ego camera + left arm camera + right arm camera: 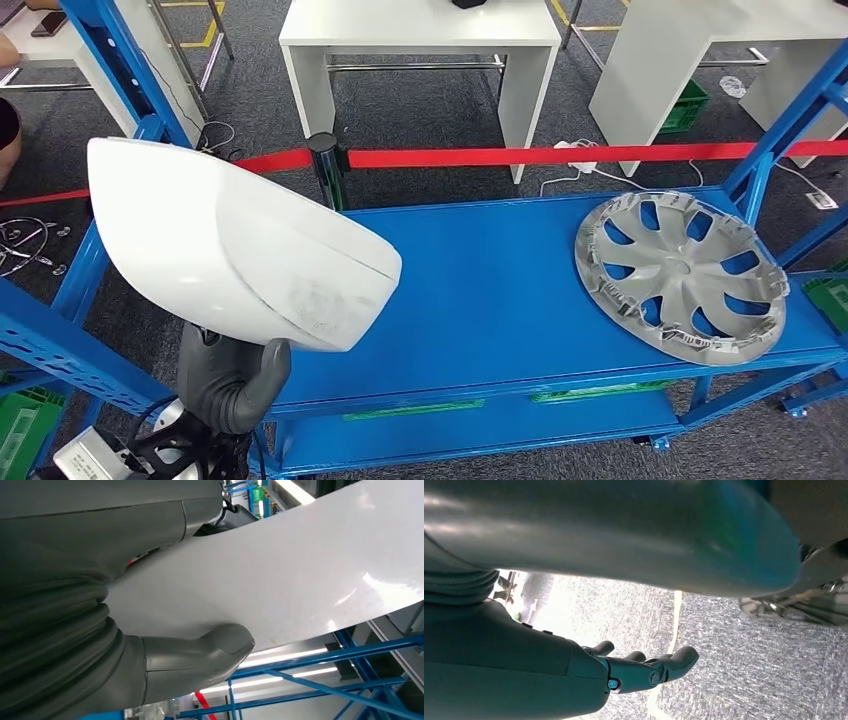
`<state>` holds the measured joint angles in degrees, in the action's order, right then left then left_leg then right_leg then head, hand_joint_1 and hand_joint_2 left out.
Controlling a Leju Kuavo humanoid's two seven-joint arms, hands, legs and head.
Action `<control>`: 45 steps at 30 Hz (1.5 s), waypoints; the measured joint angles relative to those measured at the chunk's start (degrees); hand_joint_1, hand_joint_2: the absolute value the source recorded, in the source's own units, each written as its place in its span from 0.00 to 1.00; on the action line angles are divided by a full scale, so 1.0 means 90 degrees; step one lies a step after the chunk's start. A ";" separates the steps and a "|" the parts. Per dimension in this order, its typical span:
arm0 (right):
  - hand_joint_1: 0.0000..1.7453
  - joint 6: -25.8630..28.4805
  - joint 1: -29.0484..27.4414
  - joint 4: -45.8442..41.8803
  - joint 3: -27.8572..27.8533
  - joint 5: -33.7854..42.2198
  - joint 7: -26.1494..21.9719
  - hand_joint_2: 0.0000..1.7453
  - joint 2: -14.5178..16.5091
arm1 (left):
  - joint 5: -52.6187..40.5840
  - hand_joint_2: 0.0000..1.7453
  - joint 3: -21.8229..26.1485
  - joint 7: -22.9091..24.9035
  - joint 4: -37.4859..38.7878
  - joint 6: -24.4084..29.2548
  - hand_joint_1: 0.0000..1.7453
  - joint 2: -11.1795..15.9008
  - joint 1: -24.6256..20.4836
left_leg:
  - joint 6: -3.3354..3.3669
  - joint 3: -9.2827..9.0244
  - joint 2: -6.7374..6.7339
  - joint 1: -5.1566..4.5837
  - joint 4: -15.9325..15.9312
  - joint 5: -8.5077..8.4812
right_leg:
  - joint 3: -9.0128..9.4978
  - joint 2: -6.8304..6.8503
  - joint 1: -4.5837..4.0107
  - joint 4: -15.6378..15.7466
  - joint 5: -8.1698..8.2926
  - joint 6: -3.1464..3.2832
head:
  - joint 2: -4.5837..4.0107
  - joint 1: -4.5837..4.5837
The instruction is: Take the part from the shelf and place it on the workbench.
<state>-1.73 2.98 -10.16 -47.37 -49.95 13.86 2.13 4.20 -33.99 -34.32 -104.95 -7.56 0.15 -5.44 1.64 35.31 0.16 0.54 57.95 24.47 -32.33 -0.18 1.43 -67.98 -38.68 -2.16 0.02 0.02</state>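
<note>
A dark grey speckled carpet (420, 105) is seen across the floor, marked in places with yellow tape lines (205, 35). White tables (420, 40) are set beyond a red barrier belt (540, 156), which is carried by a black post (325, 170). Green crates (686, 108) are placed on the floor, and white cables (580, 165) are trailed over the carpet.

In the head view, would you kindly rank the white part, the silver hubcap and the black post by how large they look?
1. white part, though it is nearer the camera, so this is unsure
2. silver hubcap
3. black post
</note>
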 joint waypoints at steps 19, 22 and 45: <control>0.00 -0.0055 -0.0069 -0.0007 0.0040 -0.0214 0.0291 0.00 -0.0332 | -0.0274 1.00 -0.0015 0.0276 0.0648 0.0274 1.00 -0.0250 0.0078 | -0.0404 0.0338 0.0009 0.0038 0.1677 0.0929 | -0.0253 0.0015 -0.0099 0.0933 0.1280 0.0426 | 0.0000 -0.0011; 0.00 -0.0058 -0.0078 -0.0007 0.0040 -0.0169 0.0367 0.00 -0.0308 | -0.0443 1.00 -0.0015 0.0390 0.0715 0.0341 1.00 -0.0330 0.0048 | -0.0232 -0.0610 0.0008 -0.0053 0.0411 0.0718 | -0.0394 0.0015 -0.0136 0.0935 0.1436 0.0380 | 0.0000 -0.0005; 0.00 -0.0118 0.0083 -0.0005 0.0025 -0.0154 -0.0091 0.00 0.0158 | -0.0978 1.00 0.0387 0.0837 0.1234 0.0759 1.00 -0.0446 -0.0141 | -0.0433 0.0549 -0.0035 0.0009 0.0906 0.0618 | 0.0098 0.0027 -0.0060 0.1002 0.1044 0.0448 | 0.0000 0.0018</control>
<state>-2.79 3.72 -10.21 -47.15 -51.33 13.04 3.55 -4.60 -30.51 -26.79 -93.85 -0.73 -3.86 -6.71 -2.26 40.25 -0.15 0.62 66.10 30.03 -31.45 0.06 0.89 -58.96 -29.28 1.87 0.02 0.17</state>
